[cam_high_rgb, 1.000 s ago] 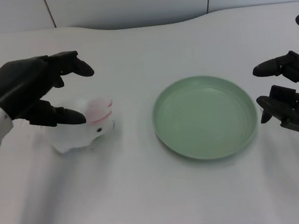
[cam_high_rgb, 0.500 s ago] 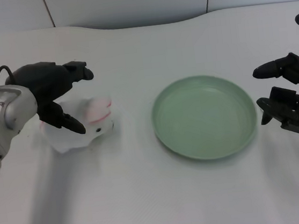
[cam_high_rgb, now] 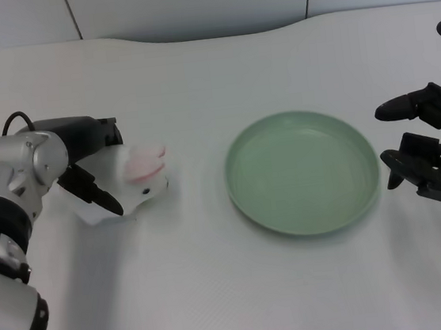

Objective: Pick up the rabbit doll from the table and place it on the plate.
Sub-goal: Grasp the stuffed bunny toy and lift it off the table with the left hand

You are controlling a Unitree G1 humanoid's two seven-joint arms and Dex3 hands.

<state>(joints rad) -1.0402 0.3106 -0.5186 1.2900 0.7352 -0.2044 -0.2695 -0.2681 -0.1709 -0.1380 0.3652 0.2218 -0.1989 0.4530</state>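
White and pink, the rabbit doll (cam_high_rgb: 137,182) lies on the white table (cam_high_rgb: 217,277) at the left of the head view, its pink-lined ears pointing toward the middle of the table and its small dark eye facing the camera. It rests on the table surface, well apart from the plate (cam_high_rgb: 302,172).

Black fingers of the left hand (cam_high_rgb: 84,160) are spread open around the doll from the side away from the plate. One finger (cam_high_rgb: 97,196) lies across the near flank of the white body, touching it, while the upper part of the hand sits over the back of the doll at its far side. The doll's body is between those two parts of the hand, but the hand does not grasp it yet. The head and ears stick out past the fingers toward the plate. The silver forearm (cam_high_rgb: 15,168) reaches in from the left edge, with a thin black cable looping above the wrist.

Pale green and round, the plate sits right of centre on the table with nothing in it. Beyond its right rim, apart from it, the right hand (cam_high_rgb: 430,149) hovers at the picture's edge, fingers curled loosely toward the plate.

Two dark round holes mark the far corners of the table.
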